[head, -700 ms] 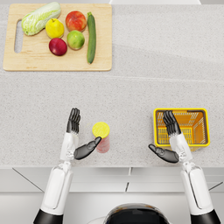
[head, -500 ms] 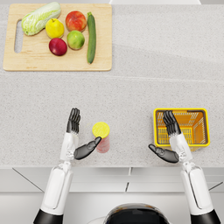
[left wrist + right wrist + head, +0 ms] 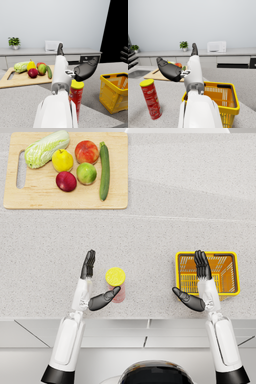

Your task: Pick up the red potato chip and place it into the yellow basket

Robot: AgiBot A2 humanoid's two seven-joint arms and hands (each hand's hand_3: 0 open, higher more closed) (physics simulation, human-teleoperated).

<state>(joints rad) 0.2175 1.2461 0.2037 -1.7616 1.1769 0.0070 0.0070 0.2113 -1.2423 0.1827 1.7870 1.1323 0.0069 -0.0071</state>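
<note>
left hand (image 3: 94, 287) spreading open, holding nothing, beside red chip can (image 3: 116, 284) standing lower centre | right hand (image 3: 198, 287) spreading open over yellow basket (image 3: 230, 272) at lower right | cutting board (image 3: 35, 200) with produce sitting upper left

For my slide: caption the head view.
Open left hand beside upright red chip can; yellow basket empty.

red chip can (image 3: 151, 101), yellow basket (image 3: 224, 99)

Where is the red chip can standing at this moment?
In the head view the red chip can stands upright on the counter right beside the open left hand, with the yellow basket off to its right.
</note>
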